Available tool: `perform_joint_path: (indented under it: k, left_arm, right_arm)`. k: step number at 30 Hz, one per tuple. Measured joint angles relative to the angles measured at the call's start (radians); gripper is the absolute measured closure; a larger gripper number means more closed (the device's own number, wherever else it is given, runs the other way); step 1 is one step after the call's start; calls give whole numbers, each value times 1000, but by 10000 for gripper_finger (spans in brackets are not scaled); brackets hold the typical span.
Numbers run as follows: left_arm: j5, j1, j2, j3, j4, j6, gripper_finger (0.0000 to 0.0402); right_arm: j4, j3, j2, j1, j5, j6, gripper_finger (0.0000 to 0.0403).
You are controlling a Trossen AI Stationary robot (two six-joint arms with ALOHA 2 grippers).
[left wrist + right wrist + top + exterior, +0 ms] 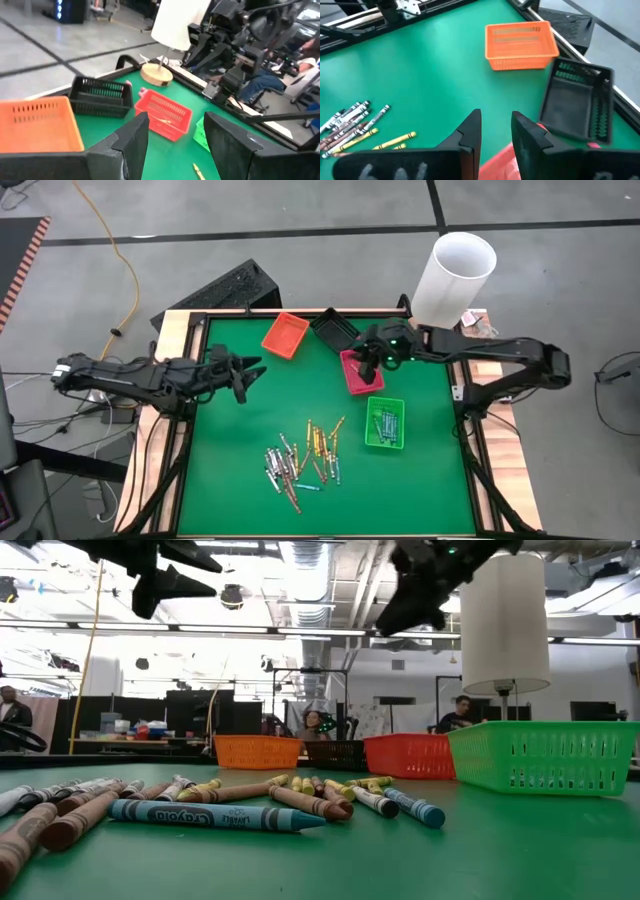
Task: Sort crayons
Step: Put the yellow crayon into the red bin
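Four baskets on a green table (230, 480)

Orange basket (285, 334), black basket (333, 328), red basket (360, 372) near the far edge; green basket (385, 423) toward the right edge.

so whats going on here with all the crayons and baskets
A two-armed robot is sorting crayons into small baskets on a green table. The right gripper hangs over the red basket, fingers apart with nothing visible between them. The left gripper waits open above the table's left side, holding nothing. Some crayons already lie in the green basket; the orange basket and black basket look empty. Most crayons are in a loose pile near the front.
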Motion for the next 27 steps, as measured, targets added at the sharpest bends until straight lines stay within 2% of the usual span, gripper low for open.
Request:
perform_joint_path:
  k: [9,15,22,27]
  left_arm:
    - [-19,-77,-108,-66,19,107,221]
    - [-8,-82,-191,-126,37,123,221]
    - [1,-81,-258,-191,36,133,221]
    - [7,-81,-257,-196,31,132,221]
  right_arm:
    - [155,-203,-163,0,2,27,300]
    - [311,-292,-191,13,2,102,300]
    - [414,-319,-56,105,2,235,300]
    - [509,-310,45,192,1,126,300]
